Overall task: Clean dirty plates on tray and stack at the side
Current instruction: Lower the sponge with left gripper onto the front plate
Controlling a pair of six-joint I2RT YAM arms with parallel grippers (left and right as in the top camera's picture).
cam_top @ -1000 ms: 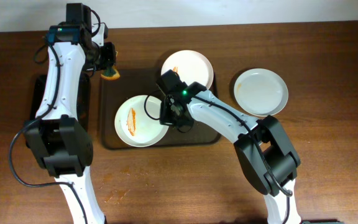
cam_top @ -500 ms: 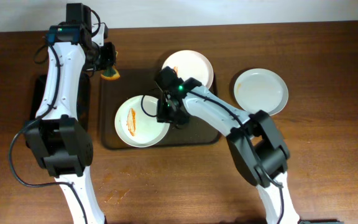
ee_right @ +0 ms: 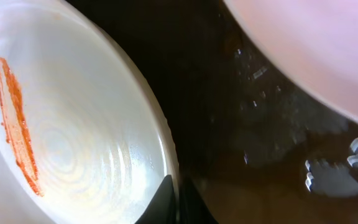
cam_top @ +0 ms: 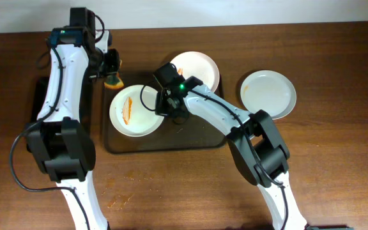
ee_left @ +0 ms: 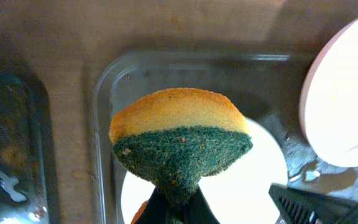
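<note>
A dark tray (cam_top: 190,137) holds a white plate with an orange streak (cam_top: 135,110) at its left and a second smeared white plate (cam_top: 193,67) at its back. My right gripper (cam_top: 165,106) is shut on the streaked plate's right rim; the rim shows in the right wrist view (ee_right: 166,158) between the fingers (ee_right: 178,202). My left gripper (cam_top: 109,69) is shut on an orange and green sponge (ee_left: 179,140) and holds it above the tray's back left corner, just beyond the streaked plate (ee_left: 272,168). A clean white plate (cam_top: 268,94) lies on the table to the right.
A black container (cam_top: 40,96) stands left of the tray under the left arm. An orange smear (cam_top: 121,202) marks the wooden table near the front. The tray floor is wet (ee_right: 272,124).
My right gripper has pulled the streaked plate up and to the left across the tray, toward the sponge. The left gripper with the sponge has barely moved.
</note>
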